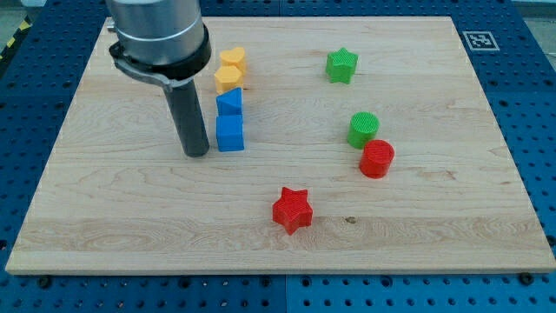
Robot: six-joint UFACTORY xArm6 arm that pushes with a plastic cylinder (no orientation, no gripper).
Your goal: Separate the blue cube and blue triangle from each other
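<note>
The blue cube (230,134) sits left of the board's middle. The blue triangle (229,102) lies directly above it in the view, touching or nearly touching it. My tip (196,153) rests on the board just to the left of the blue cube, with a small gap between them. The rod rises from it toward the view's top left and hides part of the board behind it.
A yellow heart (233,60) and a yellow block (228,79) stack above the blue triangle. A green star (342,65) lies at the top right, a green cylinder (364,129) and a red cylinder (377,159) at the right, and a red star (293,209) at the bottom middle.
</note>
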